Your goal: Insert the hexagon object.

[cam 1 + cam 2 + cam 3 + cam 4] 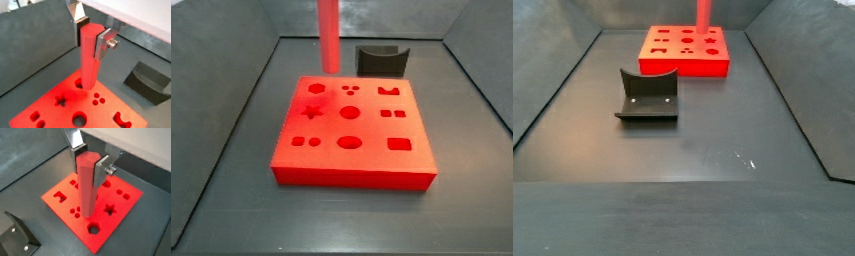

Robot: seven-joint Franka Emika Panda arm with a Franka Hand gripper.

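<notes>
The hexagon object (89,55) is a long red-pink rod, held upright in my gripper (91,36), which is shut on its upper end. The silver fingers (103,44) press on two opposite sides, as both wrist views show (91,164). The rod (87,190) hangs over the flat red block (113,203) with shaped holes. Its lower end is above the block's top near a hole (79,83). In both side views the rod (327,35) (704,12) stands above the block's far part (352,150). The gripper is out of frame there.
The dark fixture stands on the grey floor beside the red block (684,62), seen in both side views (381,60) (647,95) and both wrist views (148,80) (17,235). Grey bin walls (225,120) slope up around the floor.
</notes>
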